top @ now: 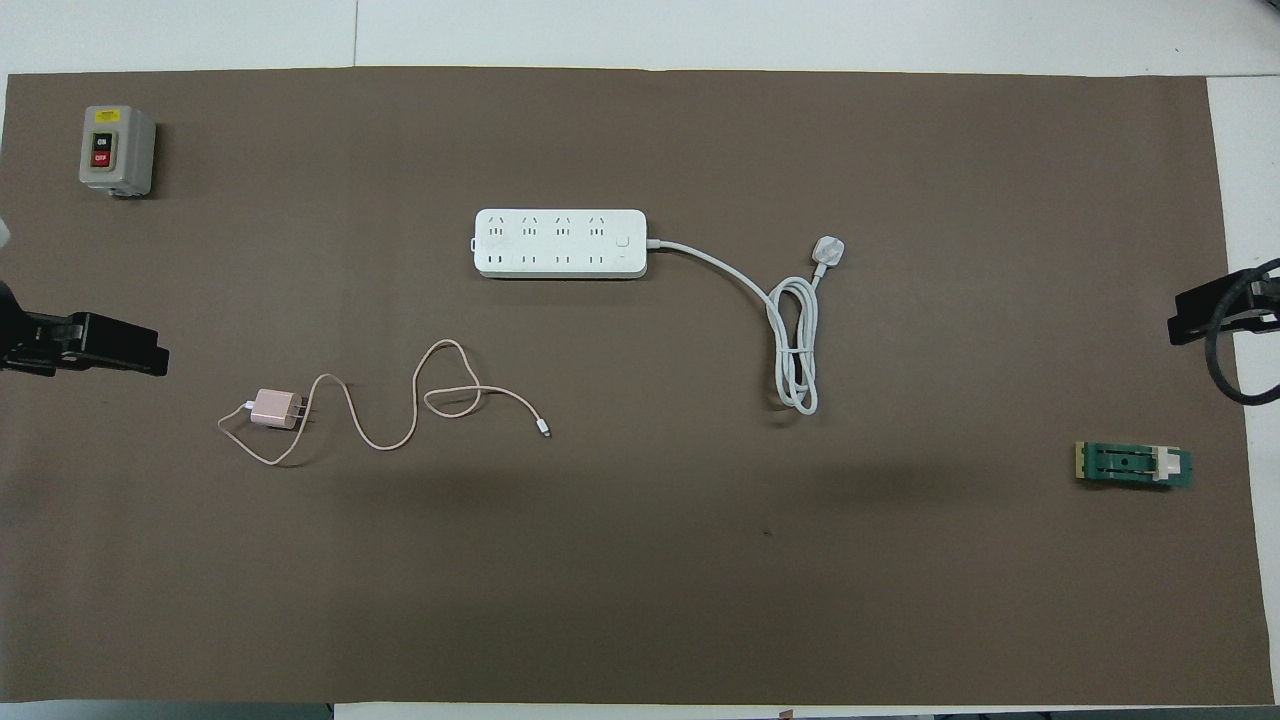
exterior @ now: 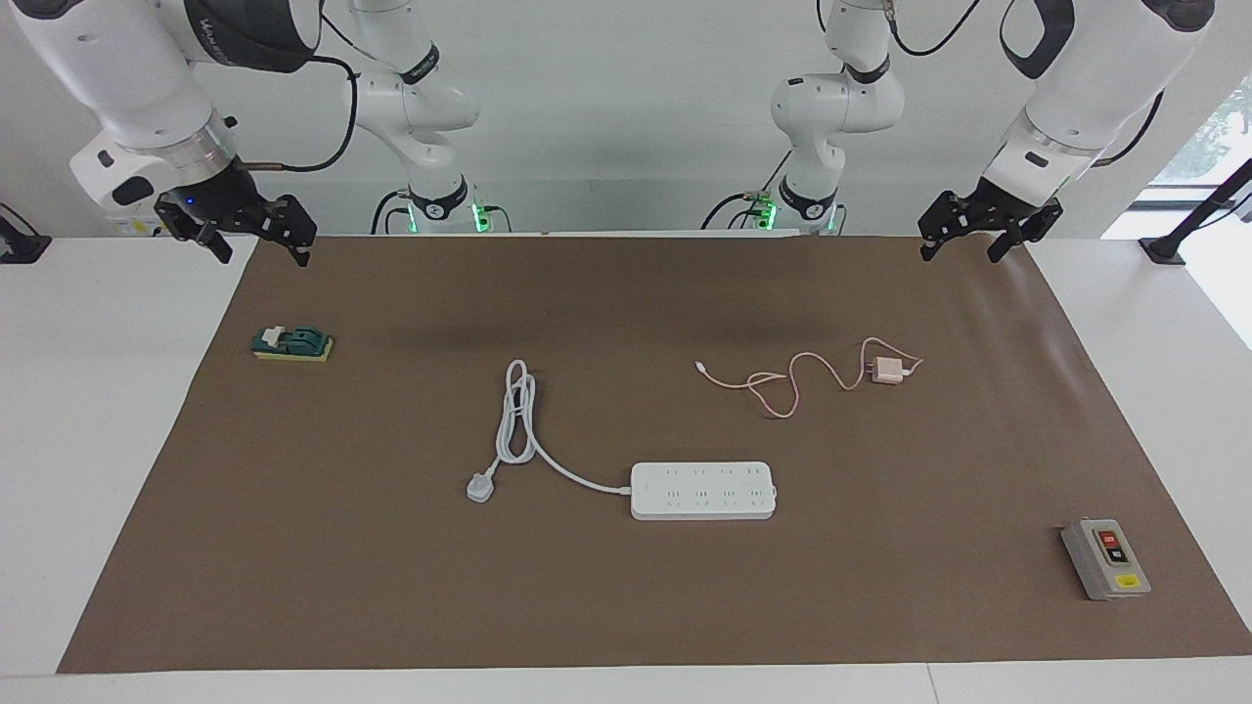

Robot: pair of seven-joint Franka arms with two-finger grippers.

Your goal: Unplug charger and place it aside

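The charger (exterior: 888,371), a small pale pink cube, lies on the brown mat with its prongs free. It is nearer to the robots than the white power strip (exterior: 702,490) and toward the left arm's end, apart from the strip. Its curly pink cable (exterior: 782,386) trails beside it. In the overhead view the charger (top: 274,409) and the strip (top: 560,243) lie well apart. My left gripper (exterior: 961,252) hangs open and empty over the mat's edge by its base. My right gripper (exterior: 262,256) hangs open and empty at its own end. Both arms wait.
The strip's white cord is coiled, and its plug (exterior: 479,486) lies toward the right arm's end. A grey switch box (exterior: 1105,559) stands at the left arm's end, farthest from the robots. A green and yellow block (exterior: 291,343) lies near the right gripper.
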